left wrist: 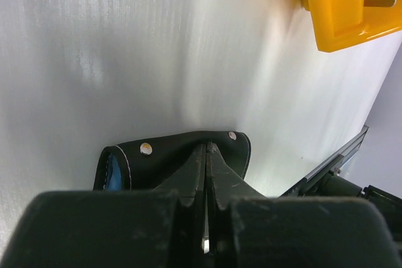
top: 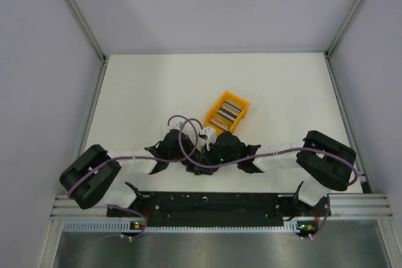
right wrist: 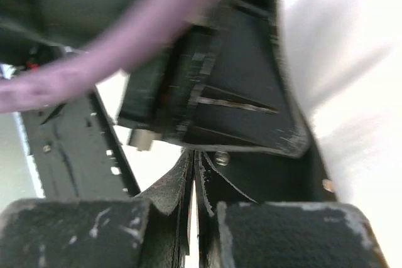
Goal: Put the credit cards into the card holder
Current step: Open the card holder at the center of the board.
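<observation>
The black card holder lies on the white table, with two metal snaps and a blue inside showing at its left end. My left gripper is shut on its top fold. My right gripper faces it from the other side and is shut on a thin black flap of the same holder. In the top view both grippers, the left and the right, meet at the table's middle and hide the holder. The credit cards stand as grey stripes in the orange bin behind them.
The orange bin sits just beyond the grippers, and its corner shows in the left wrist view. A purple cable loops over both wrists. The black base rail runs along the near edge.
</observation>
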`<state>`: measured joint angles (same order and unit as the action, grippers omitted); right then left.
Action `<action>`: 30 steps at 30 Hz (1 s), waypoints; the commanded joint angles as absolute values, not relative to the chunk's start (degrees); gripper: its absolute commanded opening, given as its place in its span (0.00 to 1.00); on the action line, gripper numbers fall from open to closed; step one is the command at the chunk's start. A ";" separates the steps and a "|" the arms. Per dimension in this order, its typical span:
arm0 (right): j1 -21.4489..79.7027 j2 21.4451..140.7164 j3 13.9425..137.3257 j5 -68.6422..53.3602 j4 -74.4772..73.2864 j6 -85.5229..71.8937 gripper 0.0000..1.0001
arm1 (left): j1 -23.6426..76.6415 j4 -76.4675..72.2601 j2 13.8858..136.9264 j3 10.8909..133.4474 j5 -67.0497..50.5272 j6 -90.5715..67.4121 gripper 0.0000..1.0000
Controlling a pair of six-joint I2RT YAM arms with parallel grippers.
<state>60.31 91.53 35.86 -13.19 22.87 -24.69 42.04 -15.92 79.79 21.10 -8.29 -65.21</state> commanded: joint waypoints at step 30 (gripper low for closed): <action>62.93 76.80 27.59 -14.57 19.42 -40.96 0.38 | 42.98 18.62 67.50 37.61 6.31 -47.30 0.49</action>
